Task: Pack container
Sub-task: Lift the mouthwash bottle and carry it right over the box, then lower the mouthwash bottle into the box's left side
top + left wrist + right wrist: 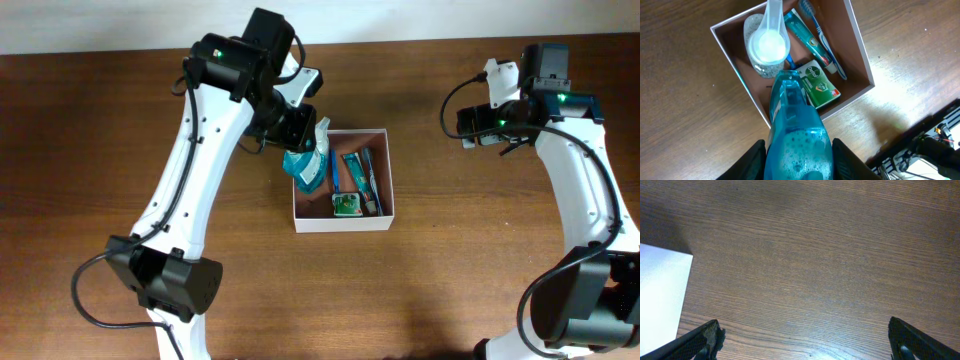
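Left gripper (799, 162) w/ bottle (792, 125) over container (343, 222), wood table (815, 255).

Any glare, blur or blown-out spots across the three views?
Overhead: even light, soft shadows on the table, all sharp. Left wrist: blue bottle between the fingers sits near the lens and looks soft; container below is sharp. Right wrist: white patch at left is blown out, upper-left corner shadowed.

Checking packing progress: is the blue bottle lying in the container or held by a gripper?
Held: the left gripper clamps the blue bottle over the container's wall.
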Available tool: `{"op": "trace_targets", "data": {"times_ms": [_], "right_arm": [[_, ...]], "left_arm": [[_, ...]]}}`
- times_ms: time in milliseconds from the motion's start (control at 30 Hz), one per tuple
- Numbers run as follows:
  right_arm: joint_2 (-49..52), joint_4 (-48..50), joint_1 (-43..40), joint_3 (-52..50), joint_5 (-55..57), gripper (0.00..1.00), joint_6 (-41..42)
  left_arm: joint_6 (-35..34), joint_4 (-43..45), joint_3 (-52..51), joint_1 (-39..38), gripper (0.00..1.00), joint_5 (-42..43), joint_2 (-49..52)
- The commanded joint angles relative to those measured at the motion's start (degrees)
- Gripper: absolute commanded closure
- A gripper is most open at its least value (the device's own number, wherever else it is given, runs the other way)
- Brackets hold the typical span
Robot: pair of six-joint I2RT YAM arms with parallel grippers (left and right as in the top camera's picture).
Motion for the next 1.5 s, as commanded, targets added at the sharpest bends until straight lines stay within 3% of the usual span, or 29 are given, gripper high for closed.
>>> {"op": "trace_targets", "data": {"times_ms": [0, 400, 933, 1100, 1400, 1467], "right_arm": [[0.44, 0.15, -0.26, 0.70, 0.11, 0.01, 0.68], [0.44, 0.15, -0.26, 0.70, 0.11, 0.02, 0.68], [0.44, 0.15, -0.26, 0.70, 0.11, 0.02, 0.68], [0.44, 0.15, -0.26, 0.70, 0.11, 0.02, 0.68], [0.44, 0.15, -0.26, 0.70, 0.11, 0.02, 0.68], [0.44, 0.15, -0.26, 0.70, 0.11, 0.02, 0.68]], "left_arm": [[-2.89, 1.75, 1.51, -1.18, 0.99, -0.98, -0.26], [-11.26, 9.53, -0.26, -9.46, 0.99, -16.70, -0.26], [-12.72, 24.17, -13.97, -11.41, 0.99, -17.31, -0.24], [-12.70, 27.34, -17.73, -11.47, 0.99, -21.92, -0.15], [-12.70, 31.67, -23.63, -11.41, 0.98, -22.47, -0.04], [-12.70, 31.74, -23.65, -11.41, 0.88, -22.47, 0.07]]}}
